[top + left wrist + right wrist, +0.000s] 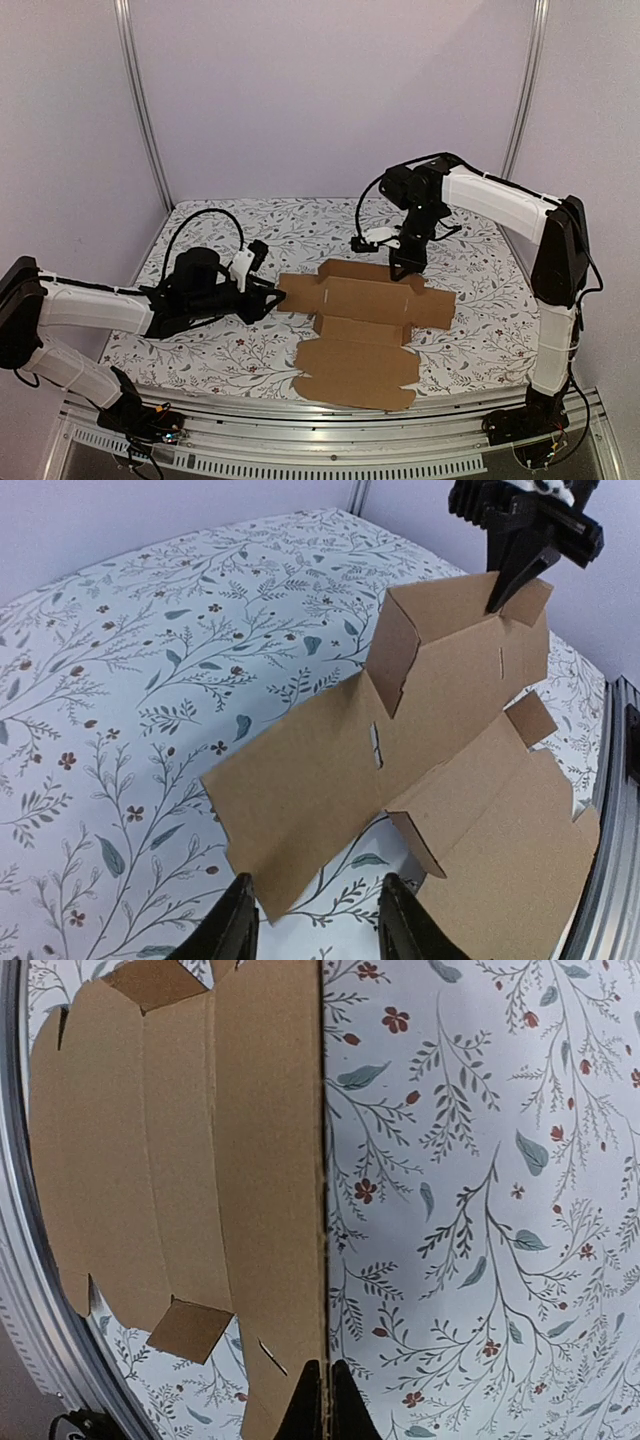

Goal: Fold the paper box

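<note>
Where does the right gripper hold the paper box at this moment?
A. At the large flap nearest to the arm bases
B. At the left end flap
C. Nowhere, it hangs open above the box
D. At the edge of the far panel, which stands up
D: in the right wrist view the right gripper is closed on the thin edge of the paper box, and the left wrist view shows that this far panel is raised from the table.

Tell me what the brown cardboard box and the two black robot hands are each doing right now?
Brown die-cut cardboard box sheet: partly folded, far panel standing up, near flap lying flat.
Left black two-finger gripper: open, fingers either side of the sheet's left corner.
Right black two-finger gripper: shut, pinching the top edge of the raised panel.
</note>
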You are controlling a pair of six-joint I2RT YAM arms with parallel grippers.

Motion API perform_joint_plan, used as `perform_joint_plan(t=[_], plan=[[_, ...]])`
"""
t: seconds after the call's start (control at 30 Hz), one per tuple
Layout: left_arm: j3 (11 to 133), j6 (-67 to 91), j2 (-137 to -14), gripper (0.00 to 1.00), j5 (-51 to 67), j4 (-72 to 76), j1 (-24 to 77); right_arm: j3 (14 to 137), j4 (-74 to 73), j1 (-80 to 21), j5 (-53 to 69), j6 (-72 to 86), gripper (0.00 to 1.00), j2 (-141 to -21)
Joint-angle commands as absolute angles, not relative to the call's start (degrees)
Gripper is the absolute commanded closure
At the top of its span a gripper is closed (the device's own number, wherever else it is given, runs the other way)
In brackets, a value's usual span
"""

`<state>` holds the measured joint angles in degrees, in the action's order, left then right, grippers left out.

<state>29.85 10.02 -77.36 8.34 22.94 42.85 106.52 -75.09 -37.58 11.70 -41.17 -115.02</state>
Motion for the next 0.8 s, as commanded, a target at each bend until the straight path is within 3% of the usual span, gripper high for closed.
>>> perform_joint_plan(t=[0.0, 0.17, 0.37, 0.77], plan=[[25.98, 12.54, -74.3, 0.55, 1.86, 24.51, 41.75, 104.55, -65.42, -37.97, -2.11, -42.54, 1.0, -111.72], [19.94, 17.68, -73.2, 0.45, 0.2, 31.5, 38.48, 100.49, -55.65, -38.01, -8.76, -44.31, 1.0, -110.79], [22.14, 24.58, -81.91, 0.45, -2.42, 34.09, 31.52, 90.67, -39.29, -38.19, -13.78, -46.35, 1.0, -108.64], [37.46, 26.53, -107.62, 0.48, 11.28, 45.53, 27.9, 72.95, -12.02, -42.21, -23.08, -56.93, 1.0, -104.66]])
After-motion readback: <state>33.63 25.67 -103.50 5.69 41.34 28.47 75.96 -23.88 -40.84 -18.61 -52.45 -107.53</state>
